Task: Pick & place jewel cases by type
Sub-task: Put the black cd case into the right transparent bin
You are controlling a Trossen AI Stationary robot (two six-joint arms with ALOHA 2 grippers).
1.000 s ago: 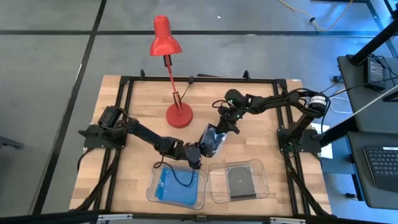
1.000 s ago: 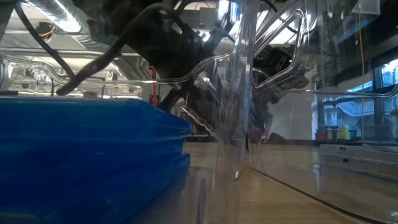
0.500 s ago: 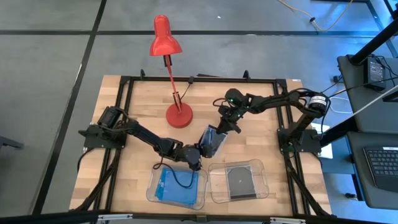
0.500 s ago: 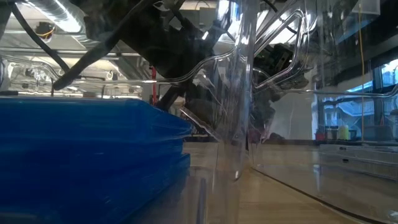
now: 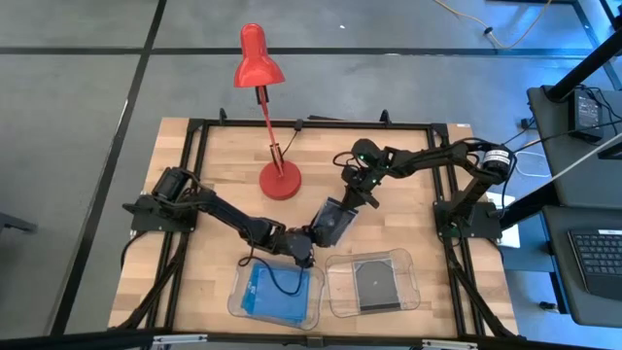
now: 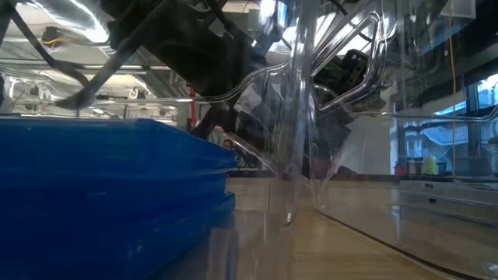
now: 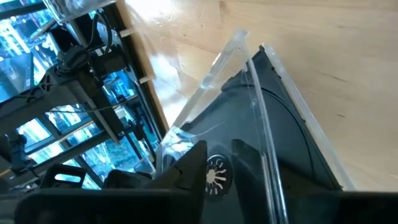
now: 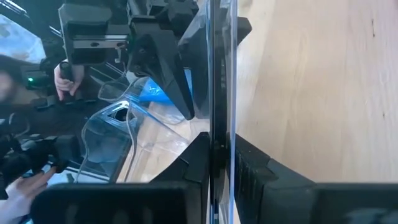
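Note:
A jewel case (image 5: 332,222), dark grey with a clear lid, hangs above the middle of the table between my two grippers. My right gripper (image 5: 348,202) is shut on its far upper end. My left gripper (image 5: 313,236) stands open at its near lower corner, one finger on each side. The left wrist view shows the case's clear edge (image 7: 280,124) and hub between those fingers (image 7: 193,168). Blue jewel cases (image 5: 277,290) lie stacked in the left clear tray (image 5: 236,292). A dark one (image 5: 374,282) lies flat in the right tray (image 5: 413,282). My right gripper pinches the case's thin edge (image 8: 217,146) between its two fingers, one on each flat face. The fingers slant down from the table's far right. The case stands edge-on in the hold, tilted and clear of the table. My left gripper's fingers flank the case's lower corner (image 7: 261,168); I cannot tell whether they touch it.
A red desk lamp stands with its round base (image 5: 280,181) at the far middle of the table. The two trays sit side by side at the near edge. In the low view the blue stack (image 6: 109,187) and a clear tray wall (image 6: 299,117) fill the foreground.
The case has tipped between the grippers, so from above its dark face now shows where it looked bluish and clear a second ago. Both arms have stayed in place.

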